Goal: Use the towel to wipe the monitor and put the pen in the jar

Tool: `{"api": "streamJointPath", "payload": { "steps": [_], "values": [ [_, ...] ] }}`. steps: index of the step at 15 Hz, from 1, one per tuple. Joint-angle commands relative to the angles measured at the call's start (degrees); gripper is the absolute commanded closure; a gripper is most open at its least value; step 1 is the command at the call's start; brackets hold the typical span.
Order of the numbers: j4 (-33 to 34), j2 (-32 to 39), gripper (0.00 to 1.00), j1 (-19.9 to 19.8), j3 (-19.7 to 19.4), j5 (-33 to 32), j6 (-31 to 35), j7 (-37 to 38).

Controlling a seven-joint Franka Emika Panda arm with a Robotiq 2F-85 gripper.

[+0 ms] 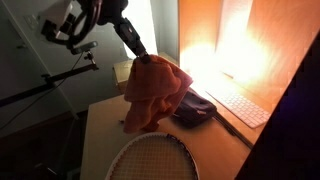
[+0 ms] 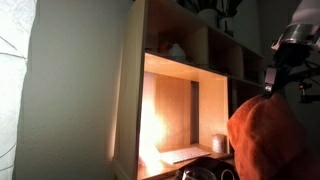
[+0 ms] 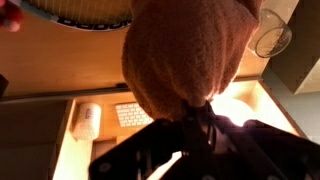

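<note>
Closest to the wrist camera is the gripper [image 3: 203, 112], a dark body coming in from the bottom edge of that view. Its fingers are clamped together on a pinched fold of the towel [image 3: 185, 55]. From that pinch the orange-salmon terry cloth bulges out into a rounded bundle that runs away from the fingers toward the top edge of that view and fills its middle. In both exterior views the towel [image 1: 152, 92] hangs clear of the desk [image 1: 100, 125]. Its long axis is roughly vertical, with the gathered end up in the gripper [image 1: 141, 56] and the loose folds pointing down, the lowest corner leaning slightly to the picture's left. From the side, the towel [image 2: 265, 135] reads as a broad, rounded lump below the gripper [image 2: 268, 88], in front of the wooden shelf unit [image 2: 135, 90], whose lower compartment is brightly lit. Under the cloth, the head of a racket [image 1: 150, 160] lies flat on the desk, its strings facing up. A dark pouch [image 1: 196, 110] sits just behind the towel, and a white keyboard [image 1: 240, 102] lies farther back in the warm glow. In the wrist view the jar [image 3: 272, 40] shows as a round clear rim beside the towel, apart from it; the keyboard [image 3: 133, 115] is partly hidden by the cloth.
</note>
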Motion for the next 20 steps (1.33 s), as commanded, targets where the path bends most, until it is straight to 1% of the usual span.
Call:
{"api": "streamJointPath", "payload": {
  "steps": [1,4,7,9,10,13,16,17,19,20],
  "values": [
    [1.83,2.07,0.96,-1.96,0.58,-0.79,1.46,7.03],
    [2.43,3.05,0.96,-2.18,-0.21,1.25,1.26,8.66],
    [2.58,3.7,0.96,-2.79,-0.5,1.27,2.35,10.57],
    [1.02,2.59,0.96,-3.2,-1.04,1.89,5.58,11.27],
    [-0.71,1.11,0.96,-2.9,-1.71,4.02,8.14,9.29],
    [-4.89,-1.83,0.96,-2.92,-2.86,7.89,14.22,8.07],
    [-8.11,-3.79,0.96,-2.81,-3.81,10.92,18.33,8.03],
    [-8.75,-4.05,0.96,-3.27,-3.86,10.97,18.97,8.51],
    [-9.62,-4.52,0.96,-2.58,-4.56,12.59,19.74,7.8],
    [-9.68,-4.79,0.96,0.19,-6.96,14.58,19.43,5.66]
  ]
}}
